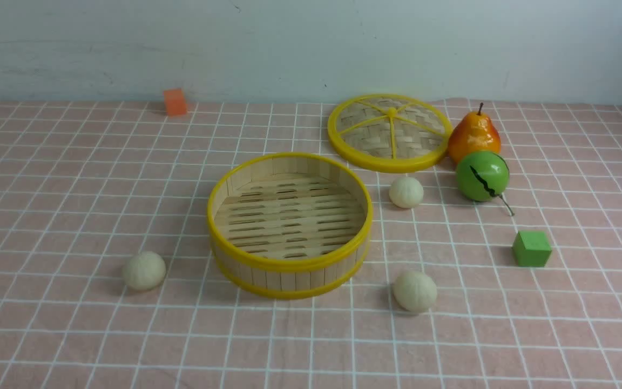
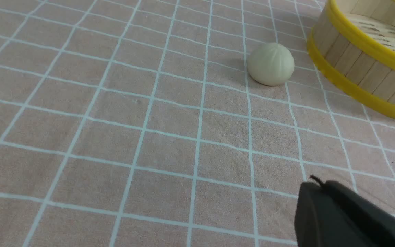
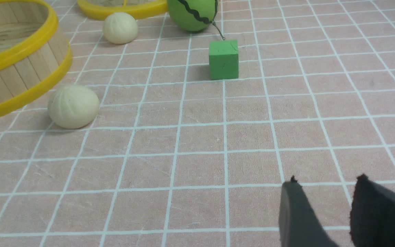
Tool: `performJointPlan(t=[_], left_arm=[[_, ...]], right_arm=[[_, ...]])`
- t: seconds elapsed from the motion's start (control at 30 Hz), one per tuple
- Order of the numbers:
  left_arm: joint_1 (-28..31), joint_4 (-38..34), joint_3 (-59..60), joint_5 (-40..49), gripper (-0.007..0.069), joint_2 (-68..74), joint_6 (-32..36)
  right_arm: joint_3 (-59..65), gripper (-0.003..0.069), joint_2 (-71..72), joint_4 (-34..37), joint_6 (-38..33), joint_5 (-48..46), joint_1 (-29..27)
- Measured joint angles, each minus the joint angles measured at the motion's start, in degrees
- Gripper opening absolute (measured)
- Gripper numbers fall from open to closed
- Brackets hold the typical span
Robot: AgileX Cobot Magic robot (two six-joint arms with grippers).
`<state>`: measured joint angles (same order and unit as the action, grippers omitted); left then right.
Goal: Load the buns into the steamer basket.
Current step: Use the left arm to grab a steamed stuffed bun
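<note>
**Q:** At the middle of the table, what stands, and where are the buns?

**A:** The steamer basket [image 1: 289, 265] stands upright and empty, with its mouth open. All three buns lie on the cloth outside it. The left bun [image 1: 144, 270] sits toward the left edge, near the basket wall but apart from it. The near bun [image 1: 415, 291] sits toward the near edge on the right side, close to the wall. The far bun [image 1: 406, 192] lies toward the far edge, between the basket and the green ball [image 1: 482, 175].

**Q:** Why this arrangement?

**A:** Judged from the layout, the lid [image 1: 389, 132] is set flat toward the far edge so the mouth is free. The buns lie on both sides of the basket, so each arm has one on its own side.

**Q:** State of the tools?

**A:** The right gripper [image 3: 327, 180] hangs low over bare cloth with its fingers parted and nothing between them. Of the left gripper [image 2: 321, 192] only one dark mass shows, as it is closed. It holds no bun.

**Q:** Edges and open room?

**A:** Bare cloth runs from the near edge up to the left and near buns, so both approaches look free. The far bun is more hemmed in, with the lid just behind it, and the green ball and pear [image 1: 474, 138] on its right. The green cube [image 1: 531, 248] stands toward the right edge, well apart from the near bun. The basket's raised rim is the one edge each bun has to be lifted over.
</note>
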<state>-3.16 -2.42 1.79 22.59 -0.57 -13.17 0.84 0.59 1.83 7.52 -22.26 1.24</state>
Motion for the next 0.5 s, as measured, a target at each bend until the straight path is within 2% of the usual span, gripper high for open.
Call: performJointPlan(t=[0.5], left_arm=[[0.0, 1.2, 0.0, 0.0, -0.0014, 0.0, 0.0]], right_arm=[[0.0, 0.0239, 0.0, 0.0, 0.0, 0.0, 0.0]])
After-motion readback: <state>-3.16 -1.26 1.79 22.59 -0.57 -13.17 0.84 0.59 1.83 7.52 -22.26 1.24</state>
